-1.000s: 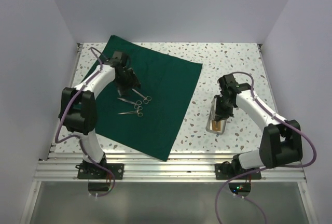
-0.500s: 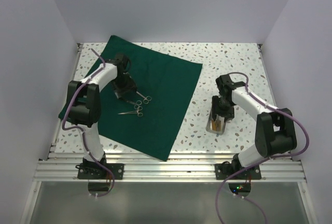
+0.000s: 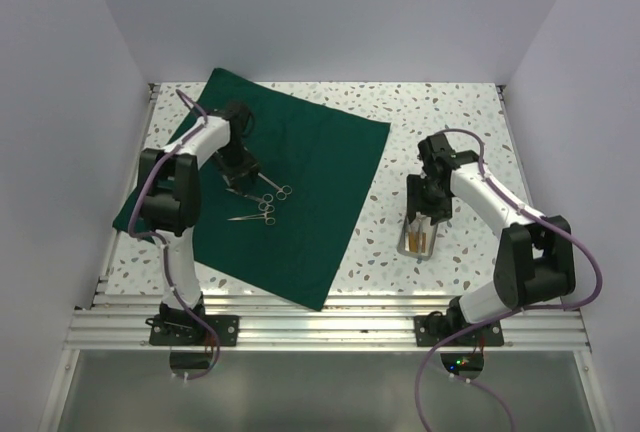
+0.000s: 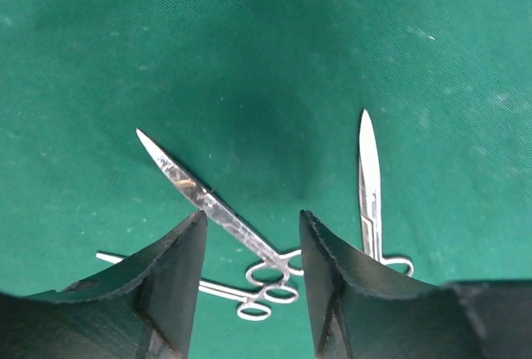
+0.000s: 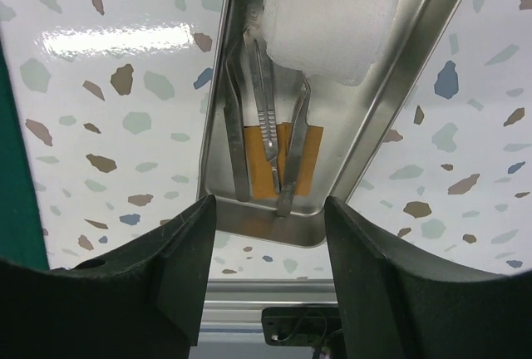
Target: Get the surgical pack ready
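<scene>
Your right gripper (image 5: pixel 270 209) has just opened above the tray (image 5: pixel 391 76), so that drop looks done, while your left gripper (image 4: pixel 252 222), jaws apart, lines up on the scissors (image 4: pixel 199 195)

Bright even light, glare on table (image 5: pixel 108 39)

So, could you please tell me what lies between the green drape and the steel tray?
Nothing. Only bare speckled tabletop separates the drape from the tray, as the top view shows. The right wrist view shows the same bare strip left of the tray.
</scene>
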`<state>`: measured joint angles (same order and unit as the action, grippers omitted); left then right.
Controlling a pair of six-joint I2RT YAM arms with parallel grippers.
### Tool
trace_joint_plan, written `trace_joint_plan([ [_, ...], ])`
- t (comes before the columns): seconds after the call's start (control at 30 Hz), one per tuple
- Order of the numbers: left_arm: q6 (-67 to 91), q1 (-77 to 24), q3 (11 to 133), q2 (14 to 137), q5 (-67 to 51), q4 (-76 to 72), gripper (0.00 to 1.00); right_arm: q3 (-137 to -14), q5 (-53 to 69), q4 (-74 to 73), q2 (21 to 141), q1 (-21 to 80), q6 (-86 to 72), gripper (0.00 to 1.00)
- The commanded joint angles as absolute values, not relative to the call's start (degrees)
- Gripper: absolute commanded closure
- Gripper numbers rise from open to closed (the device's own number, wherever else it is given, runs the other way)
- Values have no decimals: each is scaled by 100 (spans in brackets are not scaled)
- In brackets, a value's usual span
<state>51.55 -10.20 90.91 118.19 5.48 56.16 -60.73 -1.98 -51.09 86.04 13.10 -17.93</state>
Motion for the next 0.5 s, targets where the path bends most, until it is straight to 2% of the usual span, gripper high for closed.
trace_joint_plan([
  [0.0, 5396, -967, 9334, 11971, 695, 5801, 49, -6196, -88, -5142, 8385, 1310, -1652, 41],
  [0.13, 5467, -949, 9185, 11944, 598, 5695, 53, -6117, -18, -5080, 8376, 1318, -1626, 41],
  [0.47, 5625, -905, 8833, 11760, 677, 5704, 50, -6179, 114, -5027, 8437, 1318, -1608, 40],
])
